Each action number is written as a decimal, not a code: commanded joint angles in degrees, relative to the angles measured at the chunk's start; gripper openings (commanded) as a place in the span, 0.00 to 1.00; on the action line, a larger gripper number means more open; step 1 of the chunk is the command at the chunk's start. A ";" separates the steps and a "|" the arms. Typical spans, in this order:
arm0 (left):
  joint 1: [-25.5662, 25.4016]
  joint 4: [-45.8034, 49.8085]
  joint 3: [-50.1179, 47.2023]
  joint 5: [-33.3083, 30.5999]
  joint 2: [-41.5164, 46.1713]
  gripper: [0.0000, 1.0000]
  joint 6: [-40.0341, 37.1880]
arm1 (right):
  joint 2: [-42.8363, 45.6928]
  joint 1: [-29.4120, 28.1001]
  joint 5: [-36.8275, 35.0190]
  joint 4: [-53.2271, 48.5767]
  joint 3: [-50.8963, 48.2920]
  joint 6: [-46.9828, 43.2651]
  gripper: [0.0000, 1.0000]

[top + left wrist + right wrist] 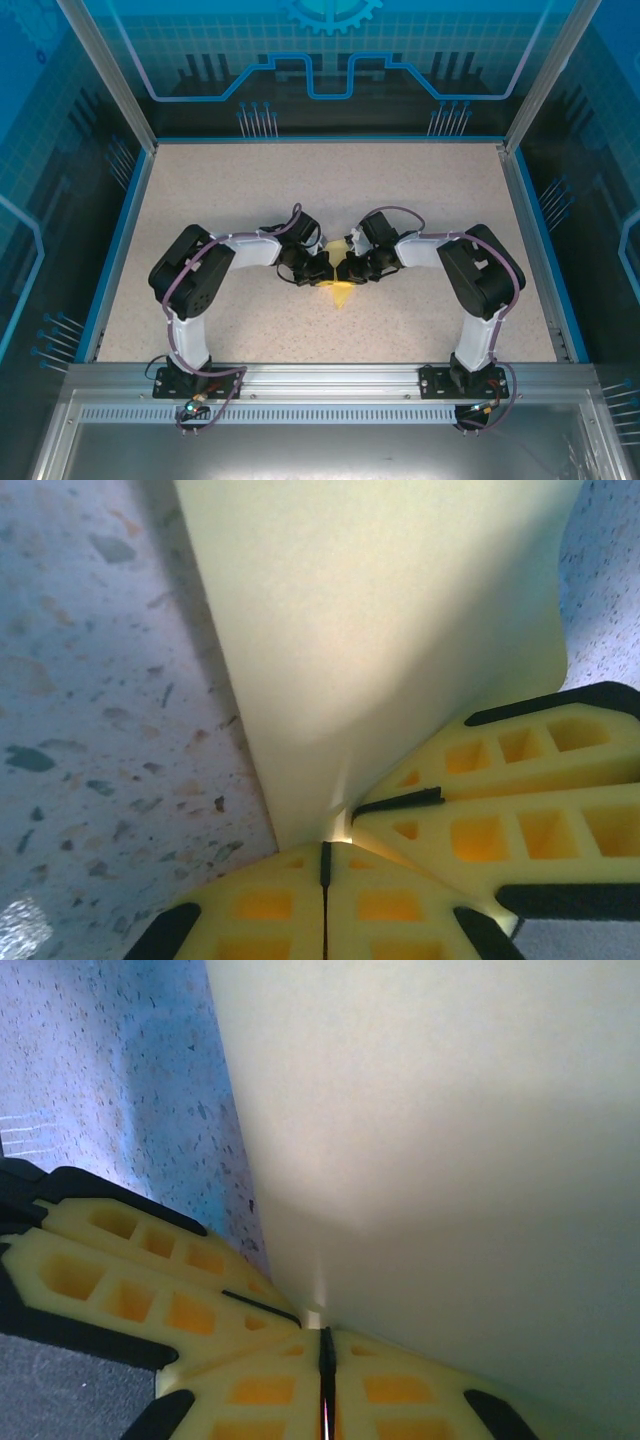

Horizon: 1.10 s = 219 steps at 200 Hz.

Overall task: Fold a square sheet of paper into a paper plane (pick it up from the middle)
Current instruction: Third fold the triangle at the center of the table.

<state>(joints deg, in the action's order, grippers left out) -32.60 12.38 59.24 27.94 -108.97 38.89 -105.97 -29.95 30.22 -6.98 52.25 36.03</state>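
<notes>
1. The paper's (pixel 340 293) pointed tip faces the arm bases, mid-table (pixel 430 190).
2. The left gripper (pixel 325 848) is clamped on the paper's middle.
3. The right gripper (pixel 325 1335) is opening, tip to tip with the left.
4. Beyond the fingertips, the paper stands up, folded.

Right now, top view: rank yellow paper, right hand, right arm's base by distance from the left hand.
1. yellow paper, pinched in the left hand, table centre.
2. right hand, butting against it on the right.
3. right arm's base, near-right edge.
</notes>
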 commanded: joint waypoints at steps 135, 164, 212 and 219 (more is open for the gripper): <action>-0.79 10.09 4.16 -7.28 -6.73 0.06 -7.80 | 5.36 0.95 -7.65 -9.29 -3.09 -3.71 0.14; -0.96 11.38 5.02 -8.33 -7.20 0.05 -9.13 | 5.20 1.26 -8.90 -9.88 -3.49 -4.18 0.13; -1.49 13.83 6.25 -10.66 -8.06 0.05 -10.46 | 5.87 1.40 -10.26 -11.21 -4.19 -4.65 0.13; -1.41 14.06 6.50 -10.84 -8.25 0.05 -10.63 | 6.53 1.48 -10.32 -11.04 -4.34 -4.66 0.13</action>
<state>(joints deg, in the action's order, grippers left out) -33.56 21.12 66.57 26.02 -112.57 30.39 -101.01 -29.47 23.46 -13.67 50.06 32.51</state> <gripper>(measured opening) 0.049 0.132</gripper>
